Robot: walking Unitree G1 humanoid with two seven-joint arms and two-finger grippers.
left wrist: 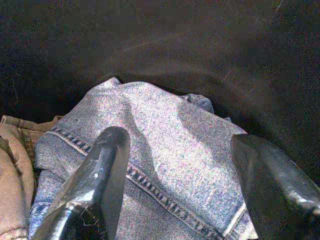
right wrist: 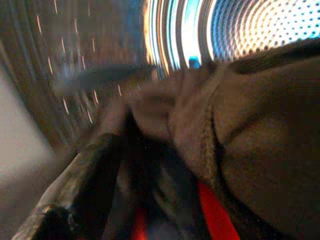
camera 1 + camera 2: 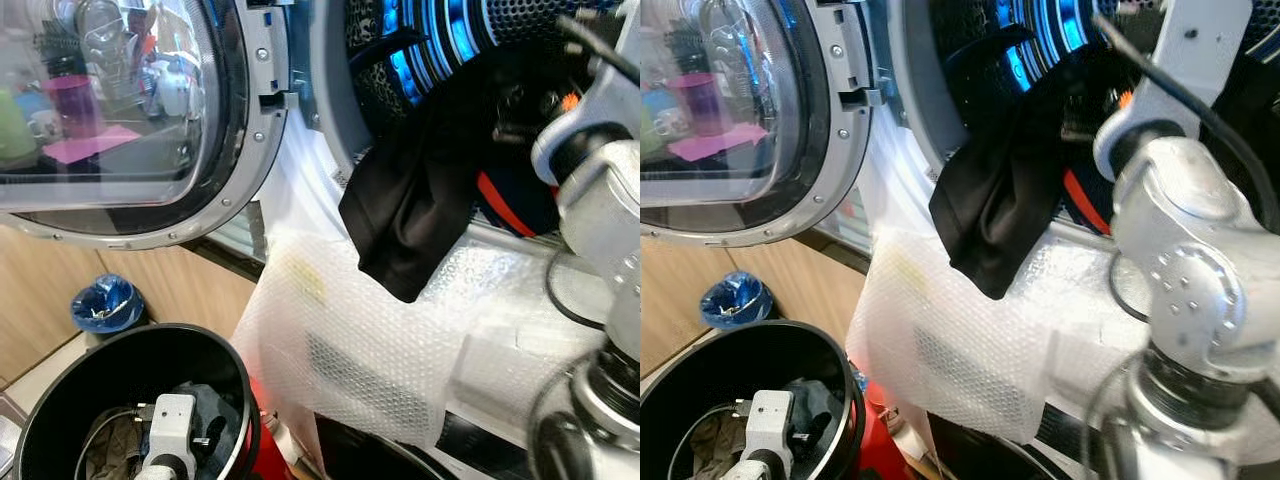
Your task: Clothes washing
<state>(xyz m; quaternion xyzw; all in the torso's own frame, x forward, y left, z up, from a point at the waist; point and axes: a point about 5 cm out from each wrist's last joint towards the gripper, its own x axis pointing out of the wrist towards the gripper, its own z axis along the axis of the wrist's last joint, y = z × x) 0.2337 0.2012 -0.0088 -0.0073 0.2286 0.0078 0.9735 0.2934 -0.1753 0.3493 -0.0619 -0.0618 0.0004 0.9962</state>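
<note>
text: none legible | labels: none readable; brands: none | numbers: none; signs: none

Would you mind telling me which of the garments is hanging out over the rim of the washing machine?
The black garment: it droops from the drum opening over the bubble wrap, whereas the denim piece lies inside the black basket.

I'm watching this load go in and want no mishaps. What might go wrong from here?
1. The black garment hangs out over the washing machine's rim; it may slide out onto the bubble wrap or get caught when the door closes.
2. The left gripper, open over the denim garment in the black bin, may also pinch the beige garment beside it.
</note>
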